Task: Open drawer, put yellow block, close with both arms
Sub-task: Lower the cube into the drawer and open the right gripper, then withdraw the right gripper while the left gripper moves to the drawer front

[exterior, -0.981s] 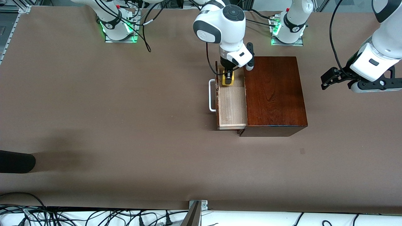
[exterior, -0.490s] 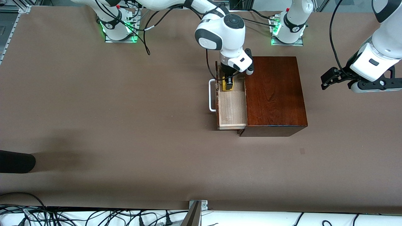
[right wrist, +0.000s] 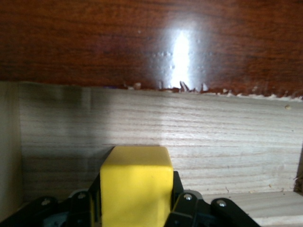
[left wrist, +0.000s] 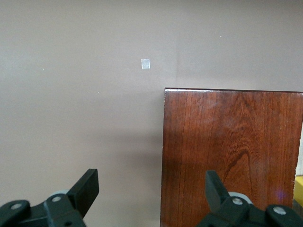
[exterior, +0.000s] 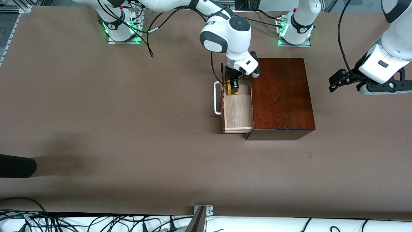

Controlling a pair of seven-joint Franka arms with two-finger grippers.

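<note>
1. Front view: the right gripper [exterior: 233, 86] is clamped on the yellow block [exterior: 230, 91], low inside the open drawer [exterior: 237, 111] at the end farther from the camera. The tray floor lies straight below, so release looks near. The left gripper [exterior: 337, 81] waits over bare table, well apart from the wooden box [exterior: 281, 96].
2. Left wrist view: its fingers [left wrist: 87, 187] stand wide apart, empty, over the box's edge.
3. Right wrist view: the block [right wrist: 136, 182] sits between the pads, the pale drawer wall [right wrist: 189, 137] just ahead.
</note>
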